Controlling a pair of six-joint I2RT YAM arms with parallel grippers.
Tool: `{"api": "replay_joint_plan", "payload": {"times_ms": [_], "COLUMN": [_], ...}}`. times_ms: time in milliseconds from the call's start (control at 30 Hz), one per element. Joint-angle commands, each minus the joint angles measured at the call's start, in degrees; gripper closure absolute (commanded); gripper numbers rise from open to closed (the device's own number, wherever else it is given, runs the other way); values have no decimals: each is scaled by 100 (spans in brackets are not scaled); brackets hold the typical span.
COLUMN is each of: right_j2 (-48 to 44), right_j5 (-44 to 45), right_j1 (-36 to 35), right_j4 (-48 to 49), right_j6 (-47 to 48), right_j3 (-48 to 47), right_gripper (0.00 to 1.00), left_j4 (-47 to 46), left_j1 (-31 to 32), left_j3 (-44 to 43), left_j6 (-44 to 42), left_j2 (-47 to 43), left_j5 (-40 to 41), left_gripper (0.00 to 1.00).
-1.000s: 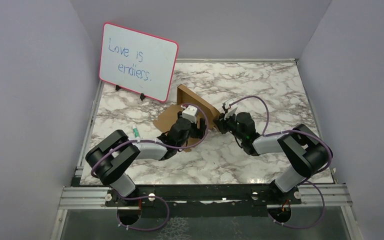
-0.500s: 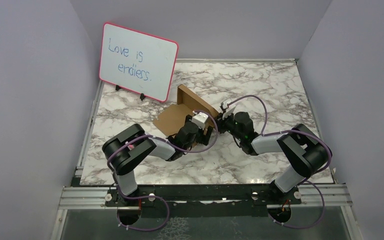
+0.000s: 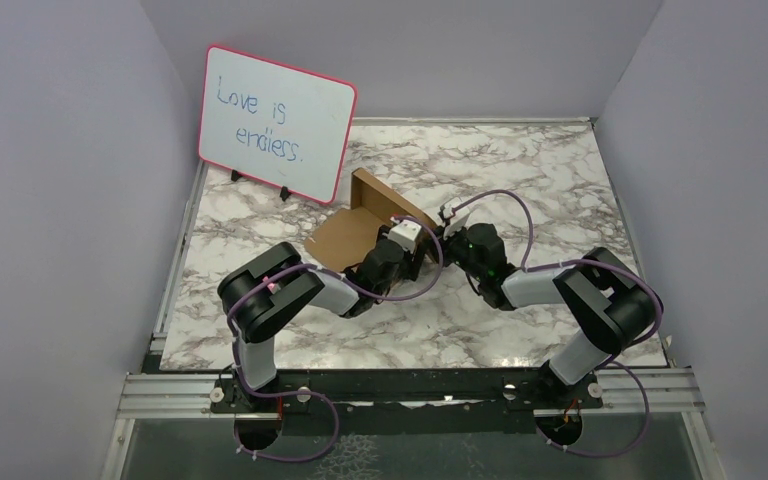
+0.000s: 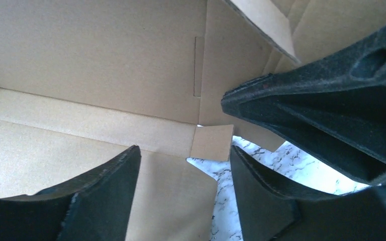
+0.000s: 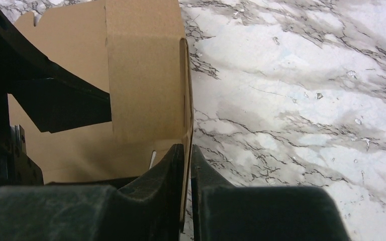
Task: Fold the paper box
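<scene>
The paper box (image 3: 345, 235) lies near the middle of the marble table (image 3: 520, 170), in front of the pink-framed whiteboard (image 3: 275, 125). It is only half formed: the base is flat on the table and the far wall stands up, tilted.

The R gripper (image 5: 187, 155) reaches in from the right side. Its two fingers are pressed almost together on a thin upright cardboard wall, w/ the wall's edge in the narrow slit between them.

The L gripper (image 4: 183, 165) is low over the right part of the box, just beside the R one. Its fingers (image 4: 105, 201) are spread apart and grip nothing. Between them the L wrist view shows the inside of the box, a small square tab and a bit of marble. A black finger of the R gripper fills the upper right of that view, very near
</scene>
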State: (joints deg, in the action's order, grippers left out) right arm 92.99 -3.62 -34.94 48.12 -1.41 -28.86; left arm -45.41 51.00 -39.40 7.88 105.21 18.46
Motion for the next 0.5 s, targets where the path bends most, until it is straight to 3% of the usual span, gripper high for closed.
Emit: {"api": "replay_joint_plan", "payload": {"times_ms": [0, 267, 467], "right_j2": [-85, -94, 103], "right_j5": [211, 225, -168], "right_j1": [-48, -49, -54], "right_j4": [-17, 41, 232], "right_j6": [73, -99, -208], "right_j3": [23, 83, -80], "right_gripper": [86, 82, 89], "left_j4": [-179, -183, -180], "left_j1": [-118, -518, -728], "left_j3": [-49, 179, 274], "left_j6": [127, 643, 1009], "left_j2": [-53, -157, -264], "left_j5": [336, -241, -734], "left_gripper": [37, 45, 46]}}
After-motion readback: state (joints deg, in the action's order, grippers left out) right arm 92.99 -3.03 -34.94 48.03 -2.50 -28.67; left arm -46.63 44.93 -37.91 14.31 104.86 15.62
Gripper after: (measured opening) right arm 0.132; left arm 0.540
